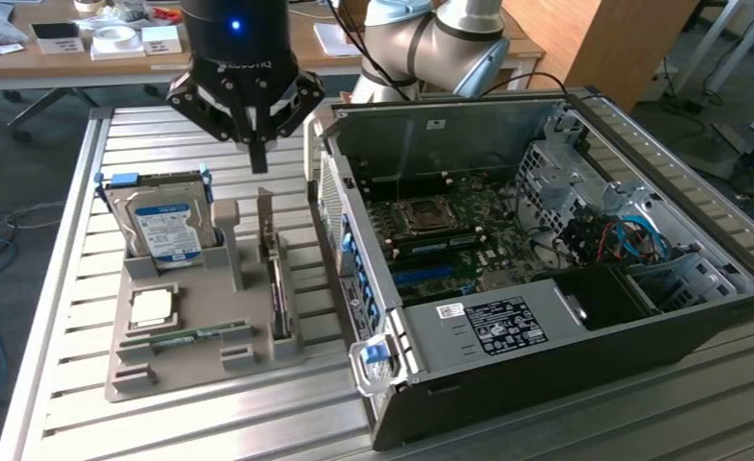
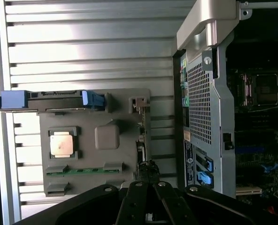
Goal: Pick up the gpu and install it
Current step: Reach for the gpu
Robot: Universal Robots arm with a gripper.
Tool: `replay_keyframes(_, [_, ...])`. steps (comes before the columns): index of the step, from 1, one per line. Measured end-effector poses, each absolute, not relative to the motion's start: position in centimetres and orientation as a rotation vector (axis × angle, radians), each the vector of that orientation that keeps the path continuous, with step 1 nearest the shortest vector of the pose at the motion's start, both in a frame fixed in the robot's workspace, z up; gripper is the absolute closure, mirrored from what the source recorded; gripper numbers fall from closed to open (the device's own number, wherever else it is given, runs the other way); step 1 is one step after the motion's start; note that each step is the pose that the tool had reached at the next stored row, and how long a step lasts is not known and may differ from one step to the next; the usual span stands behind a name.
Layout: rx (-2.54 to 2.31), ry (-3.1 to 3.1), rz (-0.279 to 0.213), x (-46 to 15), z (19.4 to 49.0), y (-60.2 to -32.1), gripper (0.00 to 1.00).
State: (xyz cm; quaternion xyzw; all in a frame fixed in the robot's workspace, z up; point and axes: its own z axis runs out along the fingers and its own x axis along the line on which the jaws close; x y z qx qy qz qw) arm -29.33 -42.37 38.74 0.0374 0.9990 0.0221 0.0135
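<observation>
The gpu (image 1: pixel 276 288) stands on edge in a slot of the grey holder tray (image 1: pixel 158 379), its silver bracket at the far end. In the wrist view the gpu (image 2: pixel 141 140) shows edge-on as a thin dark strip along the tray's side nearest the case. My gripper (image 1: pixel 258 158) hangs above the bracket end of the card, fingers shut together and holding nothing. From the wrist camera, my gripper (image 2: pixel 148 176) points down over the card's line, clear of it.
The tray also holds a hard drive (image 1: pixel 165 226) with a blue-white label, a processor chip (image 1: pixel 153 307) and a green memory stick (image 1: pixel 184 336). The open computer case (image 1: pixel 684 317) lies at the exterior view's right, motherboard (image 1: pixel 448 240) exposed. All rest on a slatted metal table (image 1: pixel 69 288).
</observation>
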Motion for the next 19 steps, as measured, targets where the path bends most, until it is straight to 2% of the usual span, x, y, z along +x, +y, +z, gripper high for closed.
replay_keyframes(19, [0.117, 3.112, 0.069, -29.5, 38.7, -43.9, 0.89])
